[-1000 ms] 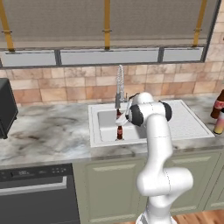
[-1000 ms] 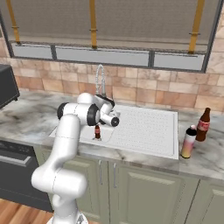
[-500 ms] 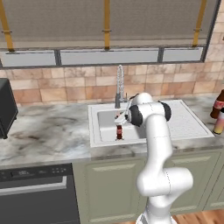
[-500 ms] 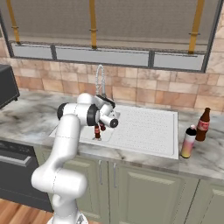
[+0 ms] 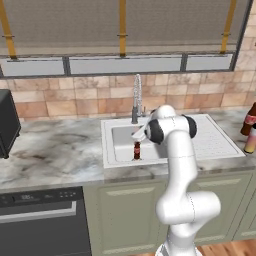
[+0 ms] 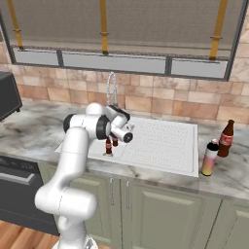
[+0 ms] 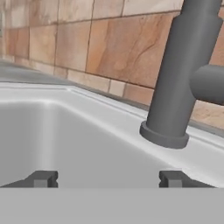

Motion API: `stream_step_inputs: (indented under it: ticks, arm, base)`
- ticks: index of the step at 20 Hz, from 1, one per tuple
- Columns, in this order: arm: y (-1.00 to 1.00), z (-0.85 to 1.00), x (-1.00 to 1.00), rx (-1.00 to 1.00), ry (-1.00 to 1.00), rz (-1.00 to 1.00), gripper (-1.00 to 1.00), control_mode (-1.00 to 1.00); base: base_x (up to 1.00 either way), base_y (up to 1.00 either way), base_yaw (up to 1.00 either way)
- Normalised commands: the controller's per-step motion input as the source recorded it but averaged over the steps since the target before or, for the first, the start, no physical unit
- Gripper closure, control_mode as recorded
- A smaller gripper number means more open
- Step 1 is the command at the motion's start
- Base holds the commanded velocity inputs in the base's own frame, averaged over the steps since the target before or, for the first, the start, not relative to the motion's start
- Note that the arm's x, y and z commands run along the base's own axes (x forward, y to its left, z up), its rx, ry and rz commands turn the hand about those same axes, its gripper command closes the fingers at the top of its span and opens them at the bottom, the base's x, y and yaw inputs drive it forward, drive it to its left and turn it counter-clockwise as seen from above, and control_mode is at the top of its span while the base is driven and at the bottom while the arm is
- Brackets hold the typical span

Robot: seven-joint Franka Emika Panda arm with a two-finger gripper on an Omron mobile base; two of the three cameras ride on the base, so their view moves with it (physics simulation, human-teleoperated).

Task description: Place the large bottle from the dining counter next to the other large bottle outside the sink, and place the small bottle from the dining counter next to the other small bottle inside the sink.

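Pale grey-white sink (image 5: 122,150) holds brown, red-labelled small bottles (image 6: 109,146); beside it, a pink-to-yellow large bottle (image 6: 209,158).

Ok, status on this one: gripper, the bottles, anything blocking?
Gripper open over the sink, holding nothing. Small bottles upright in the basin; pink-orange bottle beside brown bottle on the counter. Tap close ahead.
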Motion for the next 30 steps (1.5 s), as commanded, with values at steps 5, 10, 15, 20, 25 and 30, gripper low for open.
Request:
stream_step_inputs:
  ticks: [5,10,15,20,25,30]
  arm:
    - [-0.21,0.55,0.00,0.02,-0.01,0.01,-1.00,-1.00]
    - [0.00,0.52,-0.09,-0.01,0.00,0.00,-1.00,-1.00]
    - [0.00,0.11,-0.49,-0.15,0.00,0.02,-1.00,-1.00]
    - [-0.19,-0.06,-0.57,-0.18,0.00,0.05,-1.00,-1.00]
    - [-0.37,0.18,-0.38,-0.09,0.00,0.00,-1.00,-1.00]
    - [-0.37,0.49,-0.19,-0.14,0.00,0.10,-1.00,-1.00]
  base:
    - [0.00,0.00,0.00]
    - [0.00,0.00,0.00]
    - [0.00,0.00,0.00]
    - [0.00,0.00,0.00]
    - [0.00,0.00,0.00]
    - [0.00,0.00,0.00]
